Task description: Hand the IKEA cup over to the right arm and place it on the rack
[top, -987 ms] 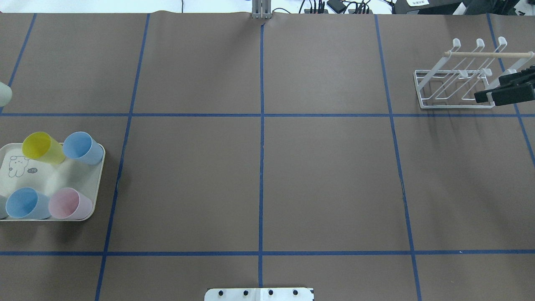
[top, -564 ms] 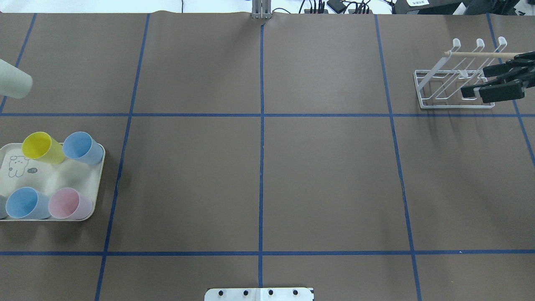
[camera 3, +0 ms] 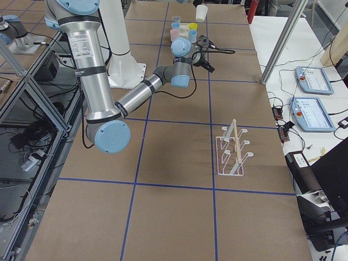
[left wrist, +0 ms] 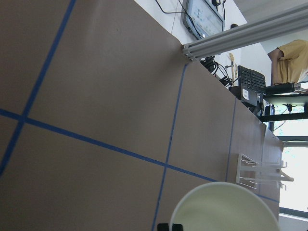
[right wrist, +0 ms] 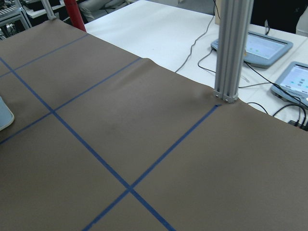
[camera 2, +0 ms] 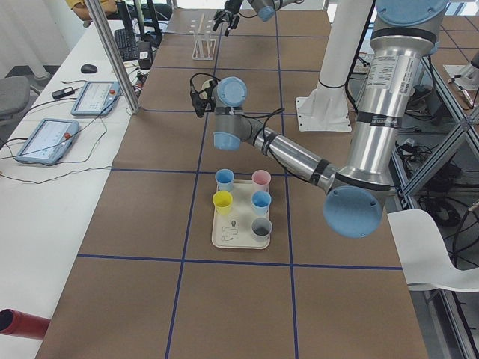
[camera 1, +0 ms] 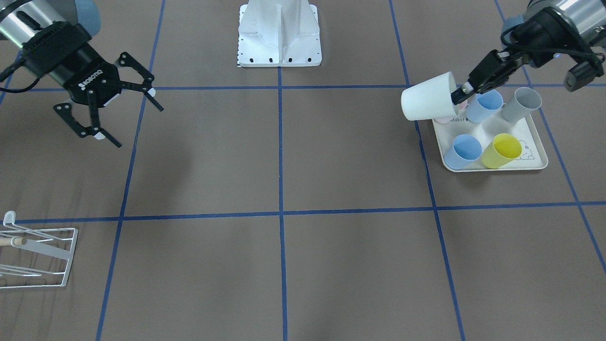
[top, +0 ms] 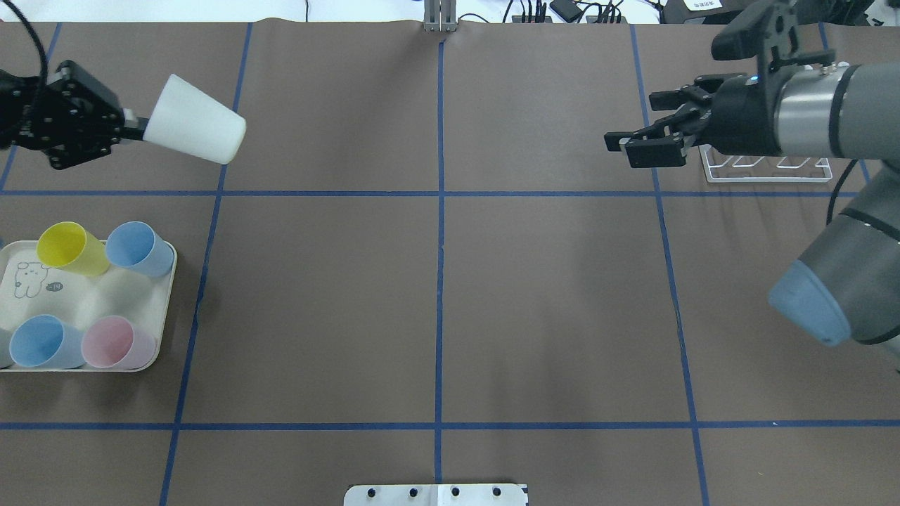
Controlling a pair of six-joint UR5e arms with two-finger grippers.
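Left gripper (top: 133, 128): upper left of the overhead view. We've got it pinched on the rim of the white cup (top: 193, 121), which hangs tipped on its side above the table.
Right gripper (top: 636, 126): upper right, jaws spread wide with nothing in them, aimed toward the cup but well apart from it.
Rack (top: 766, 171): far upper right on the table, mostly hidden behind the right arm (top: 808, 119).
Tray (top: 167, 302): lower left edge, with a yellow cup (top: 70, 247), a pink cup (top: 116, 342) and others in it.

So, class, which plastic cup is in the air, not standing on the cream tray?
The white plastic cup, clamped in the left gripper; the rest stand on the cream tray.
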